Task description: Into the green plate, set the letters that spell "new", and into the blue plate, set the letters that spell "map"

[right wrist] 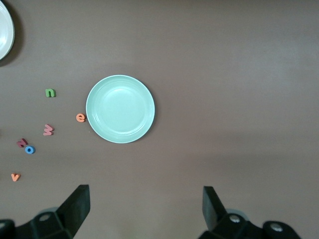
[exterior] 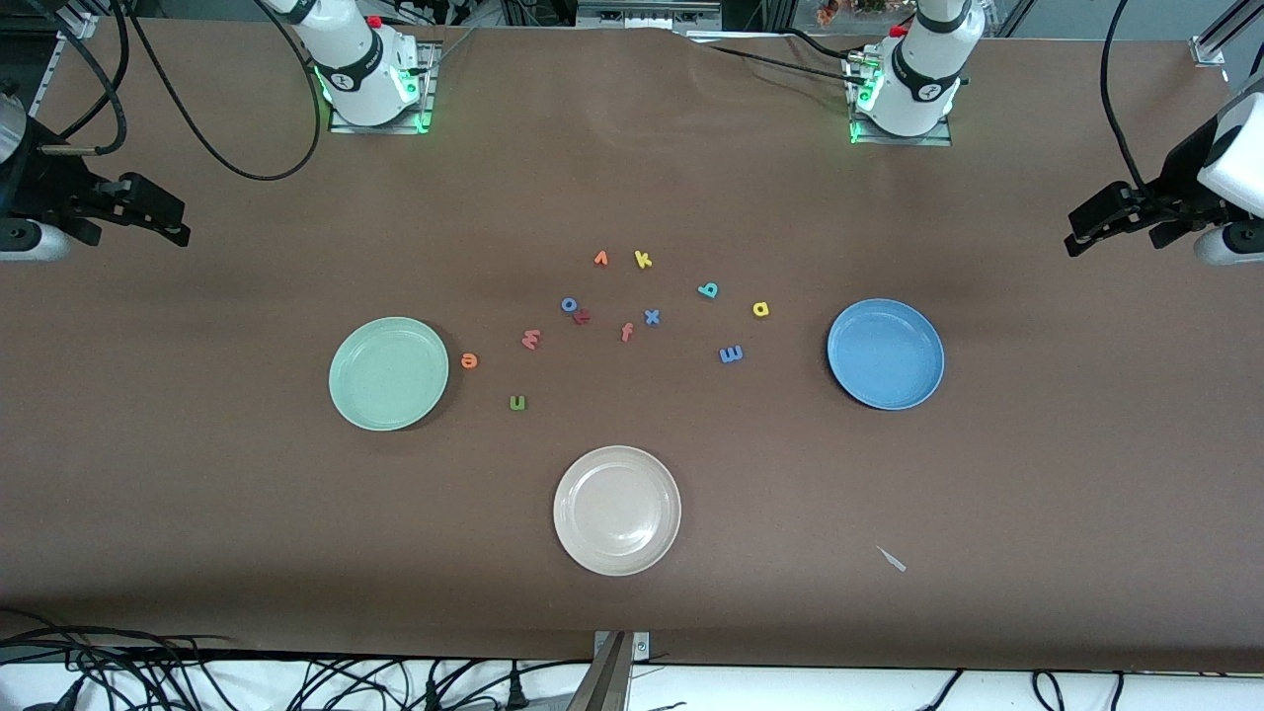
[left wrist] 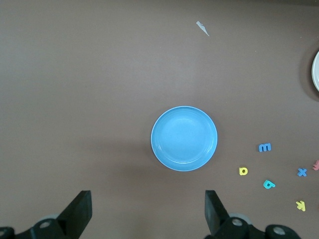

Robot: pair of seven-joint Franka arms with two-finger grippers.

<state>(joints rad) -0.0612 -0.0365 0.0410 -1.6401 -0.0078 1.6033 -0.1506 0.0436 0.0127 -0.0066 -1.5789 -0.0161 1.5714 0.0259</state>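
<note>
Nothing sorted yet; all three plates empty. Left gripper (left wrist: 147, 214) wide open, holding nothing, waiting high at its table end; right gripper (right wrist: 144, 211) likewise. Green plate (exterior: 388, 373): e (exterior: 470, 360) just beside at 3 o'clock, w (exterior: 531, 339) farther, n (exterior: 517, 402) near 4. Blue plate (exterior: 886, 354): p around 10, a past it, m (exterior: 731, 355) at 9. Probably each word was laid near its own plate.

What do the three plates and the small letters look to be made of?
The green plate, blue plate and beige-white plate look like moulded plastic or melamine: uniform colour, a soft sheen, smooth raised rims. The letters, such as the orange e and blue m, look like matte foam: flat, chunky, no glare. Neither is certain.
</note>
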